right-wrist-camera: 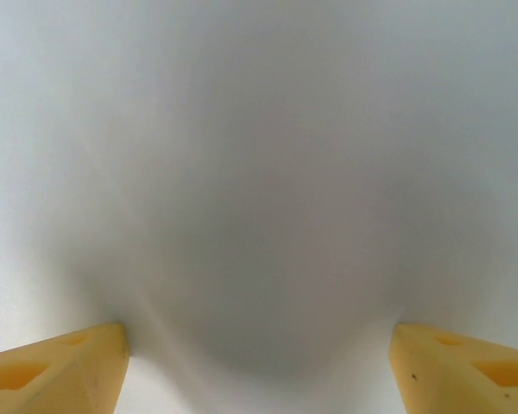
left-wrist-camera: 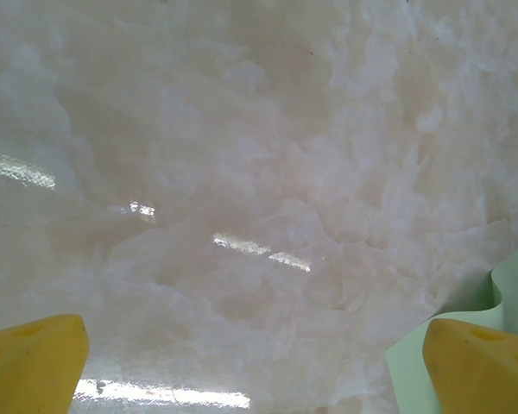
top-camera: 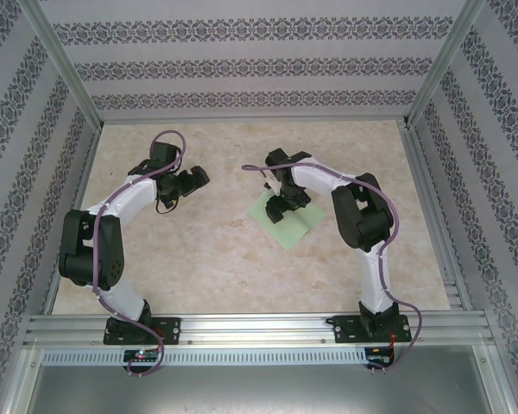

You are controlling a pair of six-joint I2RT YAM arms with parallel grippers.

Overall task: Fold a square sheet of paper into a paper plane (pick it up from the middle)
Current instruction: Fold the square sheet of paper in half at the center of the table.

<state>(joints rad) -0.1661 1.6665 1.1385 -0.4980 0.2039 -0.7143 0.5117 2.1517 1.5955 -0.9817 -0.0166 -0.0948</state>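
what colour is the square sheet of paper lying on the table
Pale green. The thin square sheet of paper shows best in the top external view.

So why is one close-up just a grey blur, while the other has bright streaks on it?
Right wrist view: beyond the yellow fingers the background is a soft, out-of-focus grey, probably a surface too close to the lens. Left wrist view: the glossy marbled table throws back white glare streaks. Top external view: evenly lit and sharp.
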